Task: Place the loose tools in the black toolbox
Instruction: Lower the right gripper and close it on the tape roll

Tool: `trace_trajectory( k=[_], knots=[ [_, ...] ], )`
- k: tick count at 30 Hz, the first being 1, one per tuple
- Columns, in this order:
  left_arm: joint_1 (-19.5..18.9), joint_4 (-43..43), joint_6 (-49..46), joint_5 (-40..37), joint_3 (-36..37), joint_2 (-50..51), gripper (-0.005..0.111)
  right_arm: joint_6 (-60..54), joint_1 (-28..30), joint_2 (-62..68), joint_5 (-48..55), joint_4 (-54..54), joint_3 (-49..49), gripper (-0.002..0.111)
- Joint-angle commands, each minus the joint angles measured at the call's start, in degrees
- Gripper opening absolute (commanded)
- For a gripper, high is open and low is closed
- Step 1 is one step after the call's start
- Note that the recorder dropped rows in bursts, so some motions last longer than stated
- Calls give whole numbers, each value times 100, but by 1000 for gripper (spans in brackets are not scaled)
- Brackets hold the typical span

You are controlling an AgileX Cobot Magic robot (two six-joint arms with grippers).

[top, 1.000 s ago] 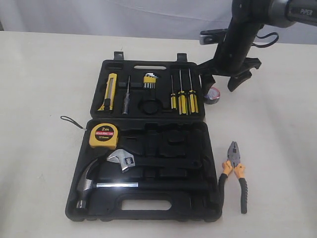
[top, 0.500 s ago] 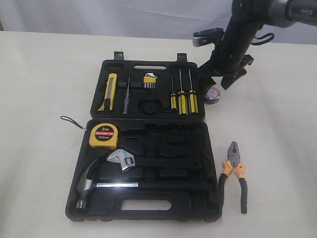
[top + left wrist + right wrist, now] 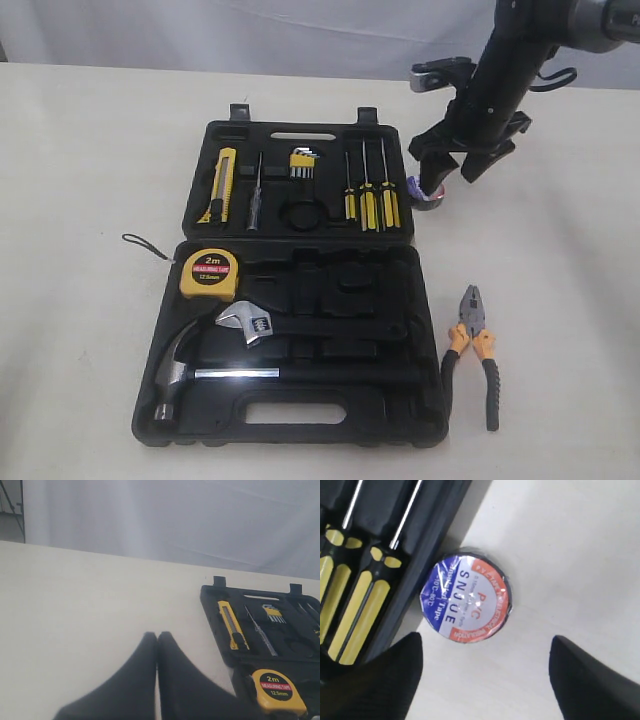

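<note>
The black toolbox (image 3: 300,420) lies open on the table. Its lid half holds the yellow-black utility knife (image 3: 222,185), and the yellow 2m tape measure (image 3: 207,272) sits in its base. The orange-black pliers (image 3: 477,350) lie on the table right of the box. The small tape roll (image 3: 466,598), its label white, blue and red, lies flat on the table against the box's right edge (image 3: 427,555). My right gripper (image 3: 485,642) hangs open just above and beside the roll (image 3: 430,196), holding nothing. My left gripper (image 3: 157,641) is shut and empty over bare table, left of the box (image 3: 210,592).
A steel hammer (image 3: 180,375) and an adjustable wrench (image 3: 245,322) rest in the base. Yellow-handled screwdrivers (image 3: 367,200) and hex keys (image 3: 302,160) sit in the lid. The tape measure's black strap (image 3: 145,245) trails onto the table. A white backdrop stands behind the table.
My right gripper turned a little but barely moved from its place by the tape roll, partly covering it. The tools have not moved.
</note>
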State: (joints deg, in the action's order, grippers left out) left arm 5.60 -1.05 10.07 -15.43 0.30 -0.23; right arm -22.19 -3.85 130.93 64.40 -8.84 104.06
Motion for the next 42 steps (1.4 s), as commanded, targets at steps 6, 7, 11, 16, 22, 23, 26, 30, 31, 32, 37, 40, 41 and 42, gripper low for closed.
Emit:
trace_trajectory(
  k=[6,7,11,16,22,23,26,30,31,32,37,40,41,42],
  knots=[
    [33,-24,7,-6,-30,23,0,-607,39,40,-15,-346,-16,67],
    [33,-24,7,-6,-30,23,0,-617,39,65,-15,-346,-16,67],
    [33,-24,7,-6,-30,23,0,-636,39,191,-15,-328,-16,67],
    [33,26,7,-6,-30,23,0,-666,39,329,-122,-328,-16,67],
    [33,26,7,-6,-30,23,0,-802,39,399,-386,-328,-16,67],
    [33,26,7,-6,-30,23,0,-813,39,410,-427,-328,-16,67],
    [33,26,7,-6,-30,23,0,-937,39,489,-518,-328,-16,67],
    [33,26,7,-6,-30,23,0,-926,39,576,-544,-386,-16,64],
    [33,26,7,-6,-30,23,0,-926,29,595,-544,-396,-16,58],
    [33,26,7,-6,-30,23,0,-926,29,605,-544,-395,-16,53],
    [33,26,7,-6,-30,23,0,-764,29,535,-544,-506,-16,20],
    [33,26,7,-6,-30,23,0,-703,29,367,-512,-535,-16,20],
    [33,26,7,-6,-30,23,0,-703,29,299,-472,-535,-16,20],
    [33,26,7,-6,-30,23,0,-703,29,195,-392,-535,-16,20]
  ],
)
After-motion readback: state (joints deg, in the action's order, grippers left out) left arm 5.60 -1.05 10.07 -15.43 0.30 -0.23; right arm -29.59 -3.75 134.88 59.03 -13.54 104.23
